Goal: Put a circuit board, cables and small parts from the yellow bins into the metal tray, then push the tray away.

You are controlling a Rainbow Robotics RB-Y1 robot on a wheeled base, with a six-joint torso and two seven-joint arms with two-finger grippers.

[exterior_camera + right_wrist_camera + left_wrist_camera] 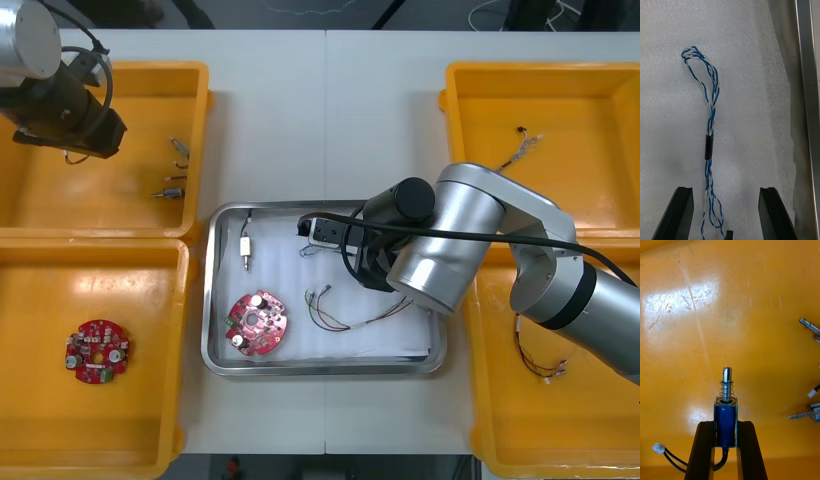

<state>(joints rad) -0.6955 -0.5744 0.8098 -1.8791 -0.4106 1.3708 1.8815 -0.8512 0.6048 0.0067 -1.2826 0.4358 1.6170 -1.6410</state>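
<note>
One small metal part point(726, 410) clenched in left tool point(725, 424), right tool point(725, 192) released astride cable point(710, 112)

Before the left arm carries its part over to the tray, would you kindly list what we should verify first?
1. Grip of the left gripper on the small metal part: ok, fingers shut on its blue body.
2. The part's black lead with white plug hanging free of the yellow bin: cannot tell.
3. Blue and white cable let go: ok, the right gripper is open and the cable lies on the white lining.
4. Way over the metal tray: not ok, the right arm hangs over it.
5. Circuit board in the tray: ok.
</note>
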